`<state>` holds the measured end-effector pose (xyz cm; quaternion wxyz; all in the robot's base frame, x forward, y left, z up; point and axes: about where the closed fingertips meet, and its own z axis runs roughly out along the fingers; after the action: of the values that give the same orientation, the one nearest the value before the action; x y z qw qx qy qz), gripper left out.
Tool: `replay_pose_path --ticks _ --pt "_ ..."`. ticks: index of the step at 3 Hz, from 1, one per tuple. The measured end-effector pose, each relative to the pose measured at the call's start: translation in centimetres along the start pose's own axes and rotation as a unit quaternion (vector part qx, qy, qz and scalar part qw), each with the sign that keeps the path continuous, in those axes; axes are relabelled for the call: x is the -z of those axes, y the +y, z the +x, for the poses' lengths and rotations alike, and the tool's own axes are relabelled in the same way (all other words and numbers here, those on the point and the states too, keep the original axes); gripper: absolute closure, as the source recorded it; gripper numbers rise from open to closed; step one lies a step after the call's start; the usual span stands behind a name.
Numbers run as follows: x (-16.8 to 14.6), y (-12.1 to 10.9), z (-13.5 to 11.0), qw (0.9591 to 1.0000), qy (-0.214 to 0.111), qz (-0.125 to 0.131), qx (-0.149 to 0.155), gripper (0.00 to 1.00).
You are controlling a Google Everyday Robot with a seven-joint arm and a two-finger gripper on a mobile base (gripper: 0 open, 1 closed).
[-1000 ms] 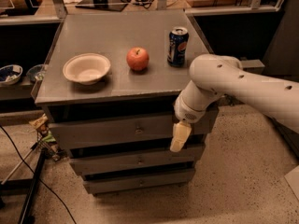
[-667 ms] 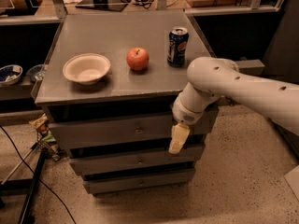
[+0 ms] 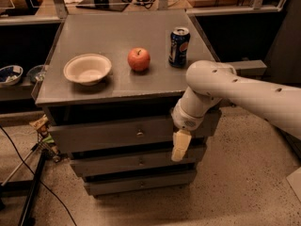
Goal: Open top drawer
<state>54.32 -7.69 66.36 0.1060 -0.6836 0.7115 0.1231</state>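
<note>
Top drawer (image 3: 103, 135): grey flat front, directly under the top of the cabinet (image 3: 117, 29), uppermost of three stacked fronts. Small round knob (image 3: 139, 133) at its centre. Front looks about level with the cabinet face; whether it is out at all is hard to say.

Middle drawer (image 3: 117, 164) and bottom drawer (image 3: 131, 183) below it, each with a like knob.

Gripper (image 3: 178, 157): cream-coloured, pointing down, in front of the right part of the top drawer front, to the right of the knob and apart from it. Its tip hangs level with the middle drawer. Cannot tell whether it is set wide or narrow. White arm (image 3: 244, 93) comes in from the right.

On the cabinet top: bowl (image 3: 88, 68) left, apple (image 3: 139, 59) centre, can (image 3: 179, 46) right, all apart.
</note>
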Motion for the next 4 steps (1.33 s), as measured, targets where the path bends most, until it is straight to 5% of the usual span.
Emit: replay_pose_path --ticks 1,3,4 --pt "0.0 0.0 0.0 1.0000 0.000 0.000 0.000 0.00" --pt "2.2 3.7 1.2 0.9988 -0.025 -0.036 -0.021 0.00" --pt "4.4 7.6 3.2 0.9951 -0.059 -0.054 -0.059 0.00"
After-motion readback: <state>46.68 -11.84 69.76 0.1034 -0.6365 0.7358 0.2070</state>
